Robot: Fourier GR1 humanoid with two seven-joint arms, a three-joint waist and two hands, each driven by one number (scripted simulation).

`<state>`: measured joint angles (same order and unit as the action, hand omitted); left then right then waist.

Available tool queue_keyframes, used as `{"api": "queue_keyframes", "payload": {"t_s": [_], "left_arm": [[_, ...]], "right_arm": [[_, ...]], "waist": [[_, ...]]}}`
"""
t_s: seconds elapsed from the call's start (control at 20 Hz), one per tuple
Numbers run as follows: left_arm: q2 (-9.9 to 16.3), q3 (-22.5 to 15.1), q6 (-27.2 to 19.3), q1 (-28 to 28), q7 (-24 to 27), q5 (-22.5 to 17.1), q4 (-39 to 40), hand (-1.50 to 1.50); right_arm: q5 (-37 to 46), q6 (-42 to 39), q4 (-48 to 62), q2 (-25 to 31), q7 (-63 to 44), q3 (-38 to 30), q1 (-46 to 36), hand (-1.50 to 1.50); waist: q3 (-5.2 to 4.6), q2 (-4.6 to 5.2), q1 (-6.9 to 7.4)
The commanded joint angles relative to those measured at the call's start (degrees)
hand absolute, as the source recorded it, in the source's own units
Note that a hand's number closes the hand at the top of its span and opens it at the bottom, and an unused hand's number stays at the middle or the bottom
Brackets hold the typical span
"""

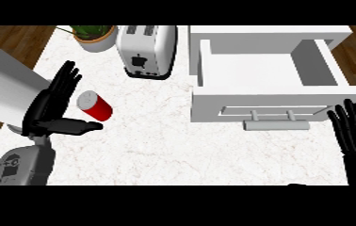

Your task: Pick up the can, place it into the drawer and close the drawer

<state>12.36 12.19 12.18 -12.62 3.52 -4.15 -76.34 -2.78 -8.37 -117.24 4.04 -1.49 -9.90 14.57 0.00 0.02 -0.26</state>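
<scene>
A red can (pixel 96 105) with a silver top stands upright on the marble counter, left of centre. My left hand (pixel 49 105) is open right beside it on its left, fingers straight and pointing away, thumb stretched out just below the can. The white drawer (pixel 264 100) stands pulled open at the right, its inside bare, with a grey handle (pixel 276 123) on its front. At the right edge, just below the drawer's front, my right hand (pixel 344 126) rests open with fingers up.
A white toaster (pixel 146 48) stands at the back, left of the drawer. A potted plant (pixel 94 36) sits at the back left. A white block (pixel 14 86) occupies the left edge behind my left hand.
</scene>
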Motion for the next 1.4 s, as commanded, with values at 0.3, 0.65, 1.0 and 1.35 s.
{"api": "queue_keyframes", "payload": {"t_s": [0.3,0.65,1.0,1.35], "left_arm": [[2.6,1.6,1.2,-2.4,10.1,2.5,15.1,-1.5],[4.3,2.6,2.1,-2.4,14.0,2.5,18.3,-1.5],[4.7,2.8,2.9,-5.8,22.5,4.1,32.4,-1.5],[5.8,3.4,3.2,-6.7,26.8,4.6,39.3,-1.5]], "right_arm": [[1.2,-1.7,3.5,-0.9,4.3,-1.1,0.6,-1.5],[-1.2,-2.9,-3.9,-1.3,-0.1,-2.0,3.3,-1.5],[0.6,-1.7,-0.8,-1.1,-1.5,-1.9,-2.3,-1.5],[-3.4,-3.5,-1.5,0.5,-2.7,-6.4,-1.8,-1.5]], "waist": [[0.0,0.01,-0.08],[0.0,-0.04,-0.12],[-0.02,0.03,-0.1],[-0.02,0.02,-0.15]]}}
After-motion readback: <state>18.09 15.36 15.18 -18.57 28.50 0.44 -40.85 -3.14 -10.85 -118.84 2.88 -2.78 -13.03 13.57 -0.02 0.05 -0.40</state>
